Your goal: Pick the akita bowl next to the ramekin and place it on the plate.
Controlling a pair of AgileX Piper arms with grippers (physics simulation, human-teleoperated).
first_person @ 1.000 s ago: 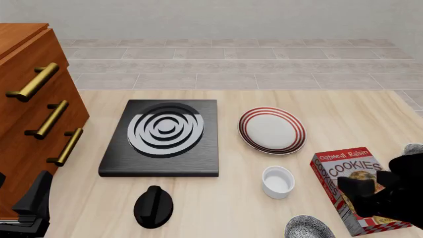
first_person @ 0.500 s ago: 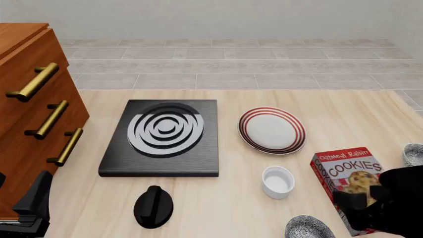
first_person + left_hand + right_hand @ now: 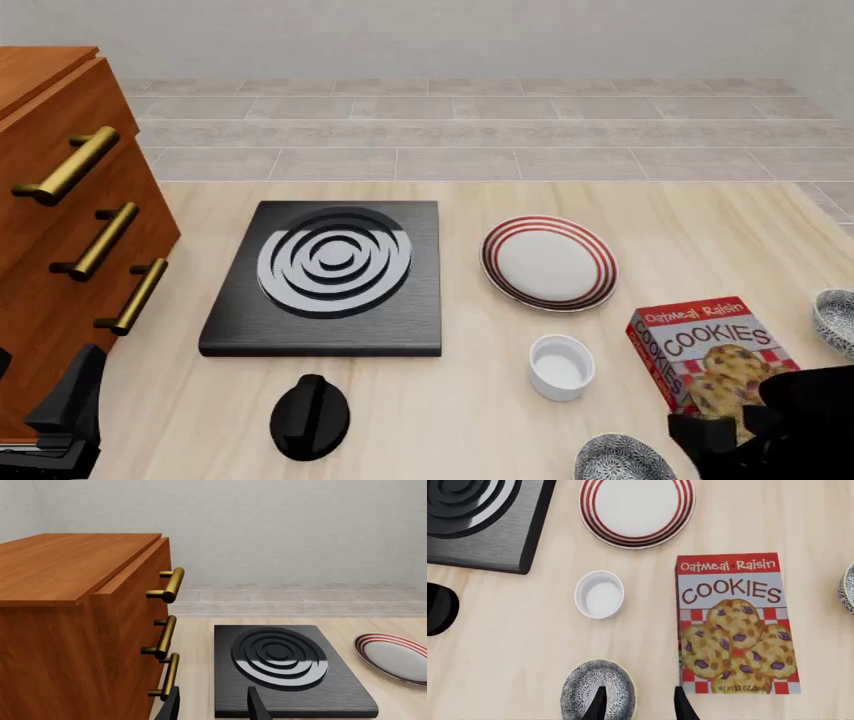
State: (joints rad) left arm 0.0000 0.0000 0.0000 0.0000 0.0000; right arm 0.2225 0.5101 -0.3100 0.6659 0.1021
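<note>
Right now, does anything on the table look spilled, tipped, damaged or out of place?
Nothing stands out. The cookie box lies flat on its back, the ramekin and plate sit upright and empty, and both speckled bowls rest upright. No spills or damage show.

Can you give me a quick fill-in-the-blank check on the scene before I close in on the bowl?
1. The ramekin stands between the akita bowl and the ____ with red rings.
2. The box lying flat beside the ramekin reads Oatmeal Raisin ____.
3. In the right wrist view, the right gripper hovers, fingers apart, over the rim of the ____ bowl.
4. The second speckled bowl sits on the far side of the cookie ____ from the ramekin.

Missing words: plate; Cookies; akita; box
</note>
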